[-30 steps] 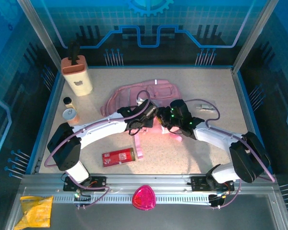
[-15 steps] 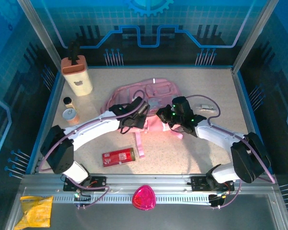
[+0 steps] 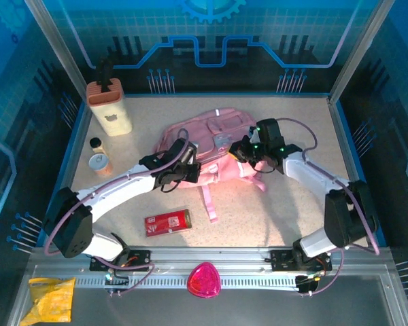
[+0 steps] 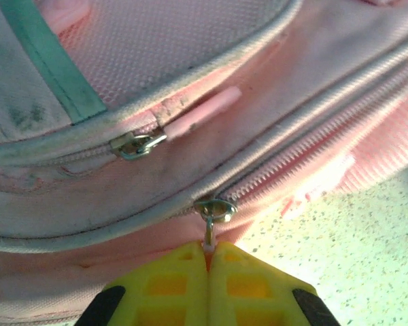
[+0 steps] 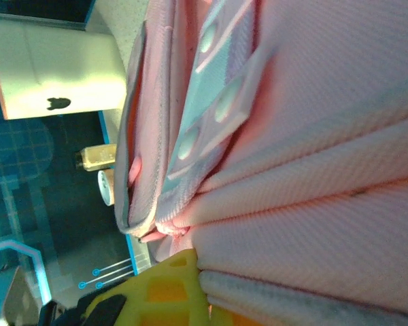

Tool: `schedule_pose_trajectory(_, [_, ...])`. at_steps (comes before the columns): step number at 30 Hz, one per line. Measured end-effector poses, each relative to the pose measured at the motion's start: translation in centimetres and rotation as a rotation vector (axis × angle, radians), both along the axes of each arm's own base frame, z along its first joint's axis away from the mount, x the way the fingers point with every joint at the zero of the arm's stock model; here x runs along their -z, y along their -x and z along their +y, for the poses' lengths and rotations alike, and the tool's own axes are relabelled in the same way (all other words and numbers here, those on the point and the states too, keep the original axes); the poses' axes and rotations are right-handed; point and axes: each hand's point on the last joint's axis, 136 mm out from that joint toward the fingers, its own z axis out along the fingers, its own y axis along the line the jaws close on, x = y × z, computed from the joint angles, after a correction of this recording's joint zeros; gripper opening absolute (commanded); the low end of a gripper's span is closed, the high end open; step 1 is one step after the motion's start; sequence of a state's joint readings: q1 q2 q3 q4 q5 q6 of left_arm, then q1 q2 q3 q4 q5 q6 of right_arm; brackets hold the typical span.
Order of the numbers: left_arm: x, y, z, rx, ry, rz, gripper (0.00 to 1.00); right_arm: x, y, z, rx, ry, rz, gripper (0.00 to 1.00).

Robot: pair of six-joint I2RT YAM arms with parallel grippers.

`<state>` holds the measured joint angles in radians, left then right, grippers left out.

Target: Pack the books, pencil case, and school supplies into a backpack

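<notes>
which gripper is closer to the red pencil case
Left. The left gripper pinches a zip pull on the backpack, just beyond the pencil case. The right gripper holds fabric at the backpack's right side, farther off.

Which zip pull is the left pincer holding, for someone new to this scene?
Start at the pink backpack mid-table. In the left wrist view two metal sliders sit on its zips; the held zip pull is the lower one, pinched by the shut left pincer, while the upper slider trails a free pink tab.
</notes>
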<state>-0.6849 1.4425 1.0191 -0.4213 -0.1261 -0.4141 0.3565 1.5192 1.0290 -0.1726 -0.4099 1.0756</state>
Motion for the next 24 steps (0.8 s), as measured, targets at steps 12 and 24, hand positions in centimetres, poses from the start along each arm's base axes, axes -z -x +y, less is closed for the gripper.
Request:
schedule_pose_trajectory(12, [1.4,0.3,-2.5,-0.120,-0.015,0.074,0.00,-1.8,-0.8,-1.0,-0.001,0.084,-0.079,0.53])
schedule_pose_trajectory(24, [1.2,0.5,-2.3,-0.137,-0.010,0.083,0.00,2.6,6.2,4.6,0.091,0.024,0.094,0.54])
